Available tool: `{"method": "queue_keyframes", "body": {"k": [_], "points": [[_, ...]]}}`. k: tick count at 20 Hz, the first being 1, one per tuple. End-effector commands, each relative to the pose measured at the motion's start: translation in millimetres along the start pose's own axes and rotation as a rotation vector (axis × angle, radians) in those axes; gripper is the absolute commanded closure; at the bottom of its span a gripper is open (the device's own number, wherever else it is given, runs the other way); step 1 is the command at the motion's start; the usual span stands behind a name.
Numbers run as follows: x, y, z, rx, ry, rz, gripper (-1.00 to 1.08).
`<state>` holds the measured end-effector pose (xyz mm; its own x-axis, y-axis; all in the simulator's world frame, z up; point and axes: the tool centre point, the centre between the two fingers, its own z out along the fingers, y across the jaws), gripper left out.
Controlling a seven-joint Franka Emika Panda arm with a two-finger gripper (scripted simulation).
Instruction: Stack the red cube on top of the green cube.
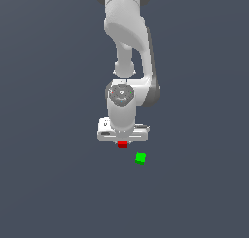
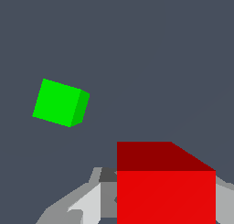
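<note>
The red cube [image 1: 122, 144] sits right under the white hand of my gripper [image 1: 122, 142]. In the wrist view the red cube [image 2: 165, 186] looms large and close, with a grey finger [image 2: 84, 205] against one side and the other finger's edge [image 2: 225, 198] on the opposite side, so the gripper is shut on it. The green cube [image 1: 140, 158] rests on the dark floor, a short way toward the exterior view's right and nearer the camera than the gripper. In the wrist view the green cube [image 2: 60, 102] lies apart from the red one, turned at a slight angle.
The white arm [image 1: 129, 42] rises straight above the gripper toward the top of the exterior view. A plain dark grey floor [image 1: 53, 183] spreads all around, and no other objects show.
</note>
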<state>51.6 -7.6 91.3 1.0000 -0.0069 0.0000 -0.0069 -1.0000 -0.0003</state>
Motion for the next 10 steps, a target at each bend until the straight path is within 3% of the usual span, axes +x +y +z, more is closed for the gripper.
{"method": "queue_keyframes", "body": {"k": [1,10], "points": [[11,-20,7,0.0,0.001,0.0,1.08],[41,-68,25,0.0,0.0,0.0,1.08]]}}
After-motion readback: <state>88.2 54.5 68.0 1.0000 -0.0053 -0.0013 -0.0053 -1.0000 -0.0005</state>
